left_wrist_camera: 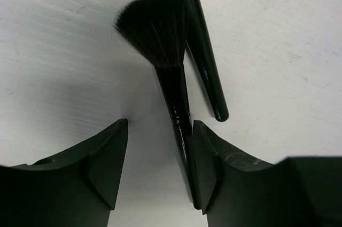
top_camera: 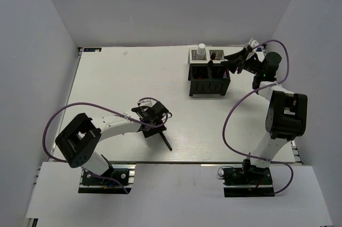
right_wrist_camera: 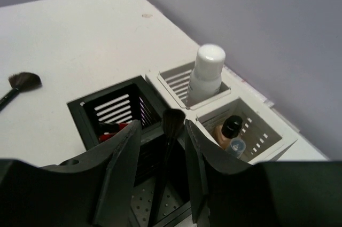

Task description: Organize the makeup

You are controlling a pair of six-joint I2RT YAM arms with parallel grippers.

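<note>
While the left tool hangs open low over the worktop with the handle of the fan brush lying between its jaws, the right tool stands slightly open beside a small brush upright in the black organizer, not visibly gripping it.

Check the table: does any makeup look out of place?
Yes. A fan brush and a black handle beside it lie loose on the table, far from the organizer where the bottle stands. The left gripper straddles the fan brush's handle.
</note>
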